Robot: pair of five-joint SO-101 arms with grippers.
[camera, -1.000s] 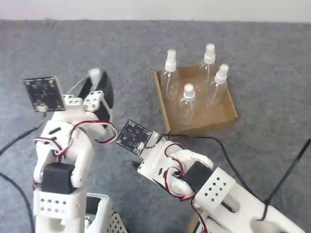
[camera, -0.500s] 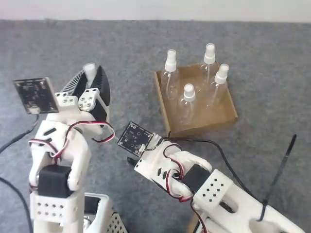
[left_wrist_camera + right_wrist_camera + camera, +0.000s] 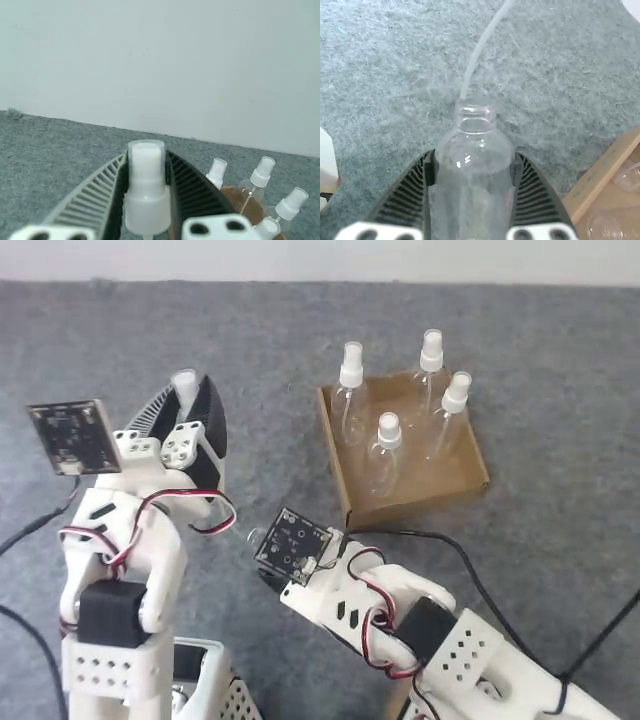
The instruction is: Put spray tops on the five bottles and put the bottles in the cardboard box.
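The desk (image 3: 120, 330) is covered all over in a grey, fuzzy, carpet-like fabric (image 3: 380, 60). Along its far edge it meets a plain off-white wall (image 3: 200, 60). The light is soft and even, leaving only faint shadows on the grey nap.

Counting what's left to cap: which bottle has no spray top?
The bottle in the right gripper: its neck is open, while the four bottles in the cardboard box wear tops.

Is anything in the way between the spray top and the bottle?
Nothing visible is in the way. The spray top in the left gripper has its tube ending right by the mouth of the bottle in the right gripper.
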